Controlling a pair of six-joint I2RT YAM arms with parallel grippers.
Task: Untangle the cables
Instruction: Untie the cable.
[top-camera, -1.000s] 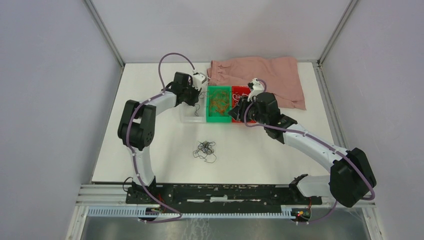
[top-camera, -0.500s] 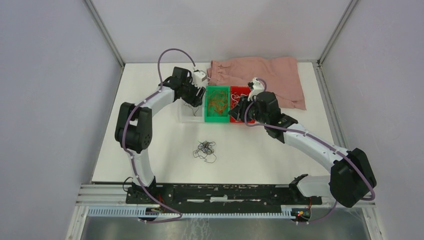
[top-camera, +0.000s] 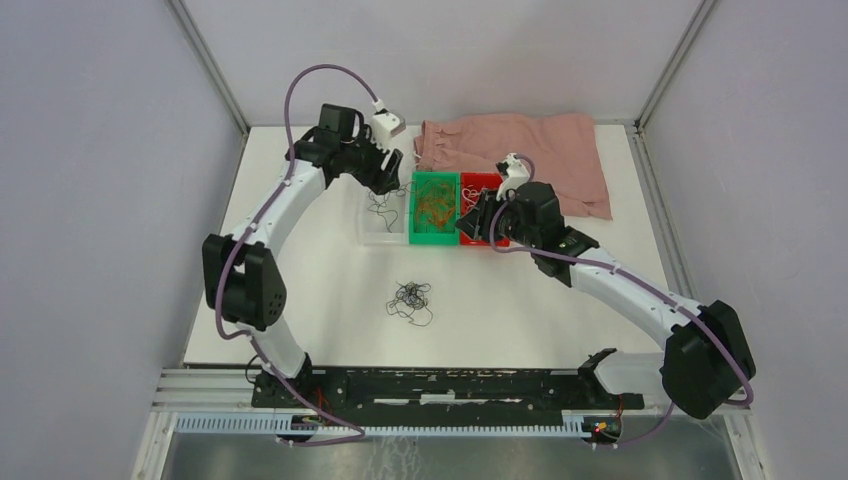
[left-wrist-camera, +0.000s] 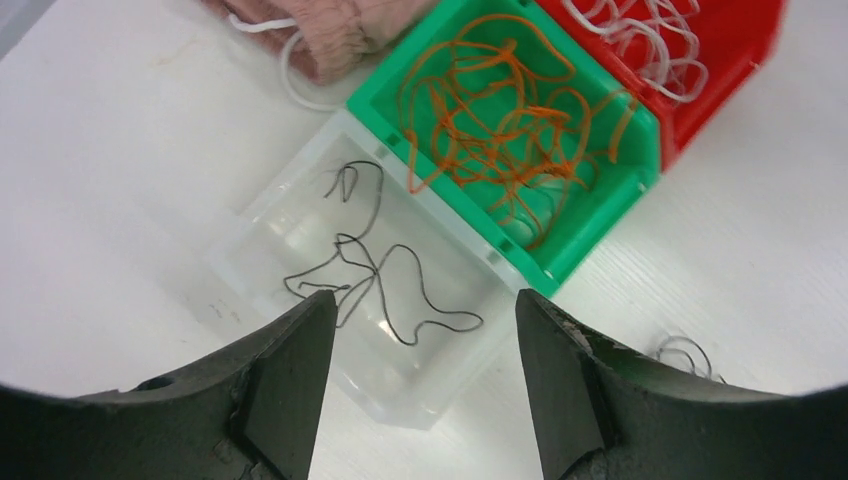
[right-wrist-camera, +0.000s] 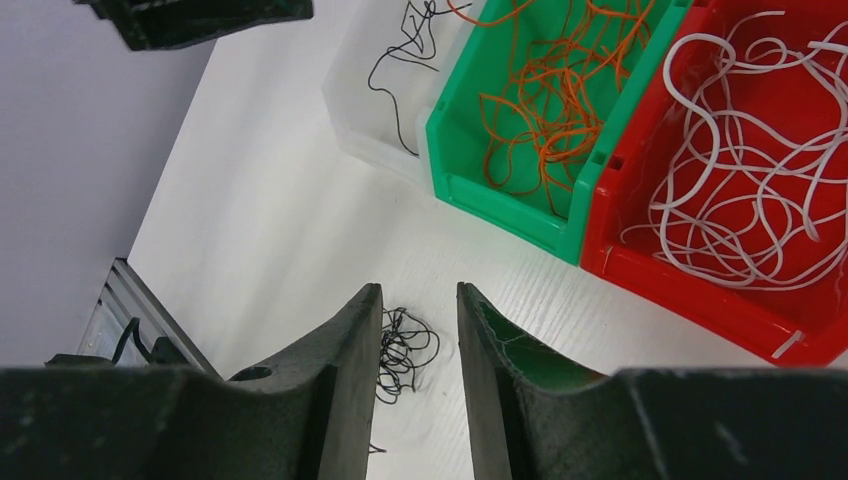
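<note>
The left gripper (left-wrist-camera: 422, 305) hangs over the clear bin (left-wrist-camera: 260, 235), its fingers spread wide with nothing between them; a second ago it was down at that bin, and the arm has since lifted and swung back, leaving a black strand (left-wrist-camera: 375, 265) behind. That strand lies just beyond the fingertips, a thin kinked wire stretched loosely along the bin's long axis, one end curled into a small loop at the far end. To the right of these fingers stands the green bin (left-wrist-camera: 640, 130), hard glossy plastic, filled with orange cables (left-wrist-camera: 500, 110) in slack overlapping loops with no single direction. Past it the red bin (right-wrist-camera: 700, 290) holds white cables (right-wrist-camera: 740, 150), smooth and curly, likewise heaped every way. The three bins stand side by side, walls touching. The right gripper (right-wrist-camera: 418, 292) hovers at the near side of the green and red bins, much where it was, fingers parted by a narrow gap and holding nothing. Seen through that gap, well below on the white table (top-camera: 300, 290), sits the black tangle (right-wrist-camera: 405, 350), a roundish knot of fine wire. A soft pink cloth (top-camera: 520, 150) lies crumpled beyond the bins
</note>
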